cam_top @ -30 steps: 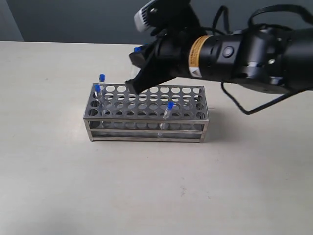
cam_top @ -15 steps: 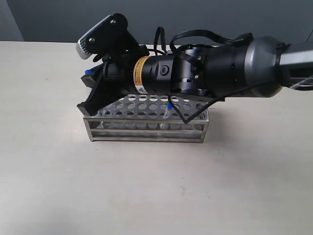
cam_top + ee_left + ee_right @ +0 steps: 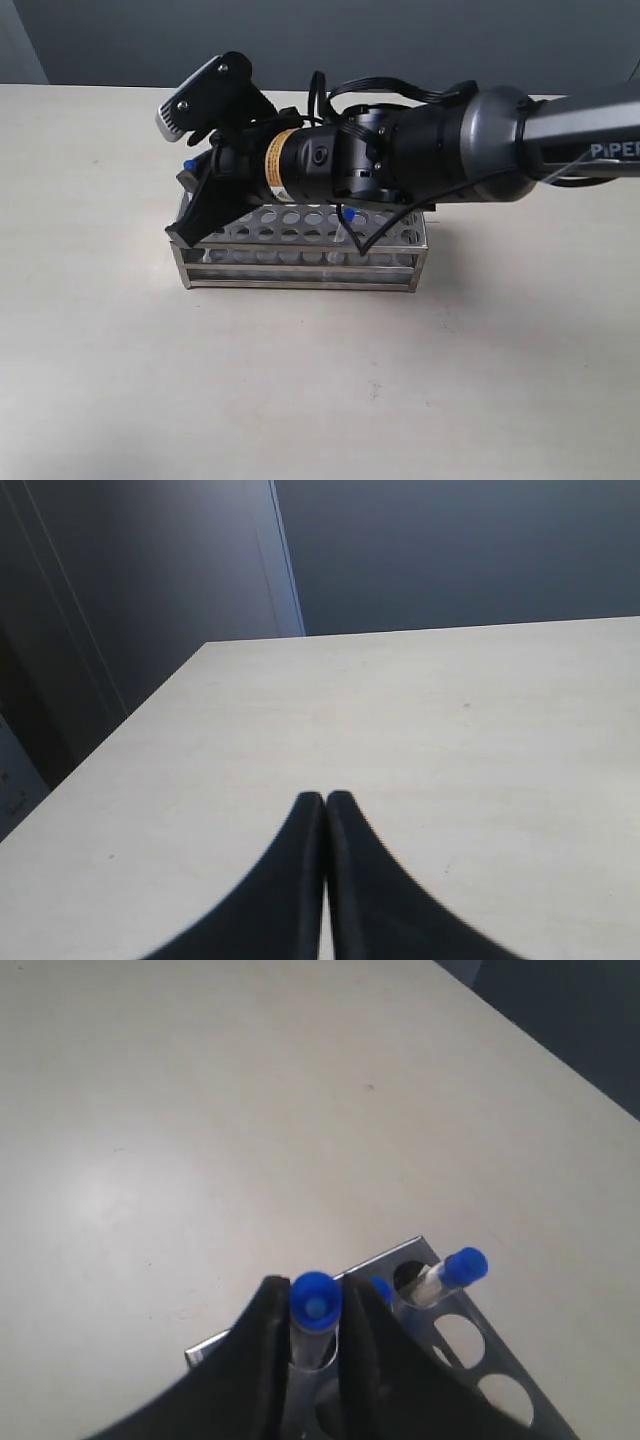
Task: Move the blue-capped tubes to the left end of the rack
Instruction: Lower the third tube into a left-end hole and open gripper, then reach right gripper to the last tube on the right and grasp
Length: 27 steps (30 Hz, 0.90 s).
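The steel rack (image 3: 300, 264) stands mid-table. My right gripper (image 3: 186, 206) reaches across to the rack's left end, shut on a blue-capped tube (image 3: 315, 1306) that stands upright between the fingers (image 3: 270, 1305) over a hole at the left end of the rack (image 3: 478, 1365). A second blue-capped tube (image 3: 460, 1266) leans in the corner hole just beyond. A third blue cap (image 3: 381, 1289) peeks out behind one finger. Another blue-capped tube (image 3: 345, 214) sits in the front row, right of the middle. My left gripper (image 3: 325, 796) is shut and empty over bare table.
The right arm's thick black body (image 3: 400, 160) lies across the back of the rack and hides most of its top plate. The left wrist view shows the pale tabletop (image 3: 450, 710) with its far edge and a dark wall behind.
The right arm swung left across the rack with the tube. Over the last half second it has settled slightly lower at the rack's left end.
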### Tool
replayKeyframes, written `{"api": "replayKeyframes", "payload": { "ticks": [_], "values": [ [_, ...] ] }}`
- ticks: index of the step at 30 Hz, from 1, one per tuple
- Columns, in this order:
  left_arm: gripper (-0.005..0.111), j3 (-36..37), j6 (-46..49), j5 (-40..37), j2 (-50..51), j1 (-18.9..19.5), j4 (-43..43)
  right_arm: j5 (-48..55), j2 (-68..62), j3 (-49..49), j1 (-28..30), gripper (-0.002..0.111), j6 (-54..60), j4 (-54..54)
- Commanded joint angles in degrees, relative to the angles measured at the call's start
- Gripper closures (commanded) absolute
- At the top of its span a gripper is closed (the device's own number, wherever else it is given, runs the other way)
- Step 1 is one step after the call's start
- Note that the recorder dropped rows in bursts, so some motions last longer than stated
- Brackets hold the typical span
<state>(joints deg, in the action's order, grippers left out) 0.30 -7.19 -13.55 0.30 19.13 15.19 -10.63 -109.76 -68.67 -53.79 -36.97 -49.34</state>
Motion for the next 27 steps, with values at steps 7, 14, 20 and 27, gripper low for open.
{"api": "replayKeyframes", "payload": {
  "ticks": [7,14,20,27],
  "values": [
    [0.106,-0.3,-0.1,0.1,-0.3,-0.4,0.0,-0.2,-0.8,-0.3,0.0,0.096,-0.1,-0.2],
    [0.106,-0.3,-0.1,0.1,-0.3,-0.4,0.0,1.1,-0.8,-0.3,0.0,0.072,-0.1,-0.2],
    [0.106,-0.3,-0.1,0.1,-0.3,-0.4,0.0,6.1,2.0,-0.3,0.1,0.072,-0.1,2.3],
    [0.106,-0.3,-0.1,0.1,-0.3,-0.4,0.0,9.6,12.1,1.8,4.7,0.072,0.1,1.9]
  ]
}}
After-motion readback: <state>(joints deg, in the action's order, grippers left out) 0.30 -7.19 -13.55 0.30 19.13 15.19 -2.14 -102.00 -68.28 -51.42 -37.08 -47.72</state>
